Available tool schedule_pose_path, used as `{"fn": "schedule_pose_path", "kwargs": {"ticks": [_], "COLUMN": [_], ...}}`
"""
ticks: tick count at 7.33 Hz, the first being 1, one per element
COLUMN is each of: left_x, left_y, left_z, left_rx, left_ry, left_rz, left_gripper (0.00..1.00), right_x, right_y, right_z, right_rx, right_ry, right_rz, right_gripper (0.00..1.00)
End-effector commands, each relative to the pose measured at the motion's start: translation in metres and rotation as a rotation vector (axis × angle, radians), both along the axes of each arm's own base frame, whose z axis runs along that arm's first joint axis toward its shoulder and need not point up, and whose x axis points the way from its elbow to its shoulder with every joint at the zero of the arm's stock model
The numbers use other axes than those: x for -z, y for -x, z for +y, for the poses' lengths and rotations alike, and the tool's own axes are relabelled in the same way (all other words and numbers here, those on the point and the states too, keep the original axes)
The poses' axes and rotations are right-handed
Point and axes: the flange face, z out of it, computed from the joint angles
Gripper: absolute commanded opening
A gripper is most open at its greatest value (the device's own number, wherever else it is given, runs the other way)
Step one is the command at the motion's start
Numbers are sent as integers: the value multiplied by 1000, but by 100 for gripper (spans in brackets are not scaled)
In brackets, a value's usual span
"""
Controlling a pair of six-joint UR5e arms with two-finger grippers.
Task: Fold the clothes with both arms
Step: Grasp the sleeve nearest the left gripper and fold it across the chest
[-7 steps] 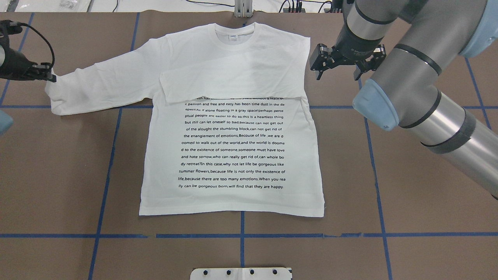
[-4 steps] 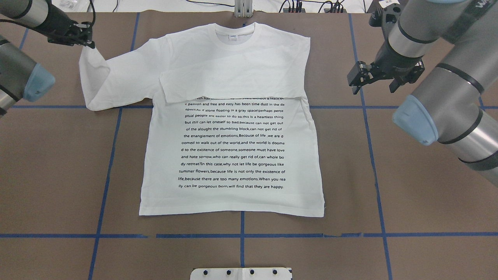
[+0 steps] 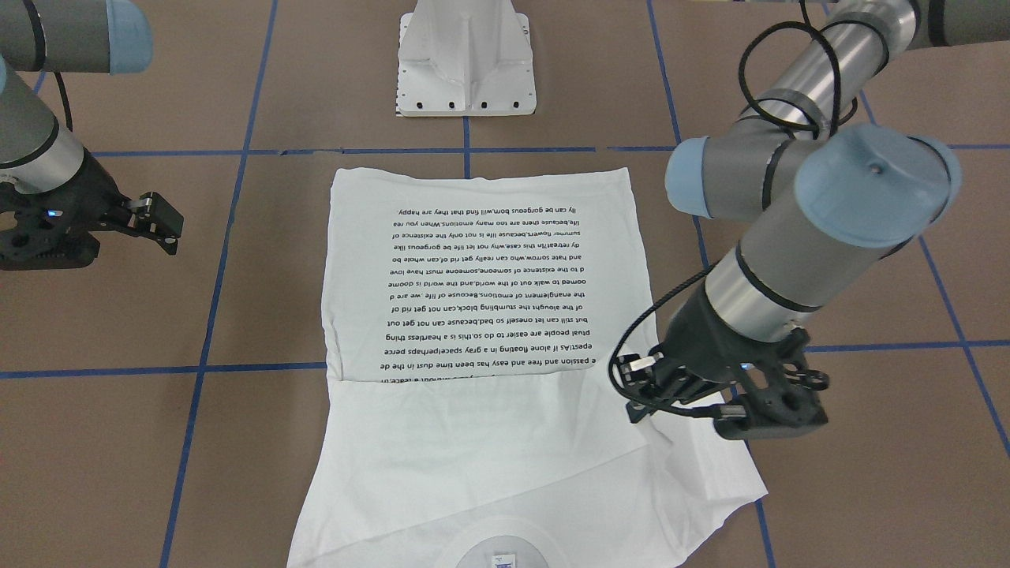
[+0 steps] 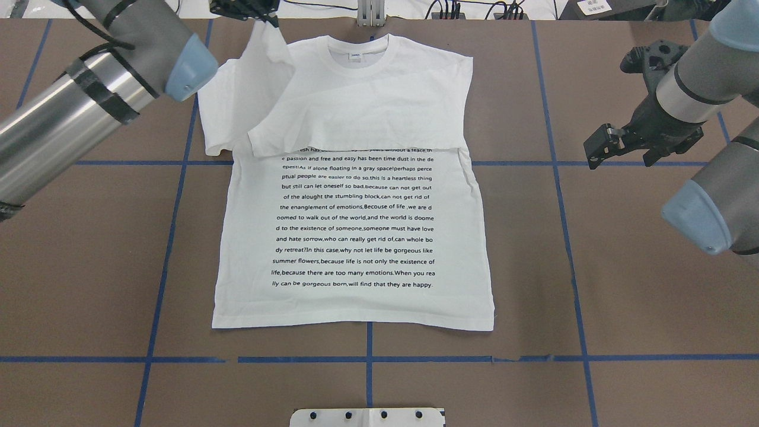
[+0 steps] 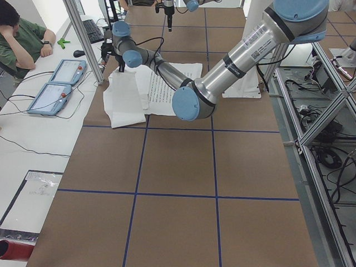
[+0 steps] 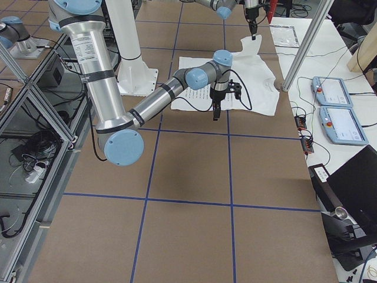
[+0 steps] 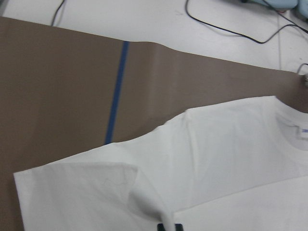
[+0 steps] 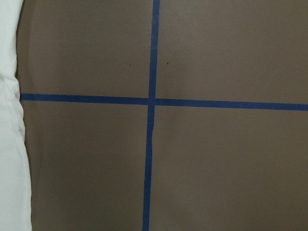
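The jaws of my left gripper are pinching shut on the cuff end of one sleeve of the white long-sleeved cotton shirt. My wrist camera is showing the two black fingertips meeting on the white cloth. From the jaws the sleeve is hanging down and fanning out in a loose drape onto the shoulder just below them, and the round collar is lying just beside them, towards my right. The rest of the shirt is spreading flat away from these jaws on the brown paper-covered table, its lines of small black printed text facing up. The other sleeve is lying folded across the chest, covering the top line of text.

The jaws of my right gripper are standing open with nothing between them. They are hovering over bare table, well apart from the shirt. Directly beneath them two strips of blue tape are crossing, and the shirt's near side edge is only just showing at the far left of my right wrist view.
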Motion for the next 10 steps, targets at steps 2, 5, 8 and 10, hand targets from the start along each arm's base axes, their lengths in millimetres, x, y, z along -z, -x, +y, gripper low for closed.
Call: {"fn": "schedule_pose_path", "kwargs": {"ticks": [2,5,8,10], "left_x": [56,68,80,64], "left_y": [-72,-109,-131,-153], "left_z": [41,68,83,81], "left_rx": [-72,-112,-135,-112], "left_ry": [10,15,7,-9], "left_rz": [59,86,116,105], "left_gripper": [0,0,0,0], "right_x": [-9,-8,-10,-10], "right_y": [-3,-3,-4,-4], "right_z": [2,1,1,1], "right_rx": [-6,-7,-8,-9], "right_ry": [6,8,13,14], "right_rz": [-2,-4,-2,-2], "right_gripper": [100,100,100,100]}}
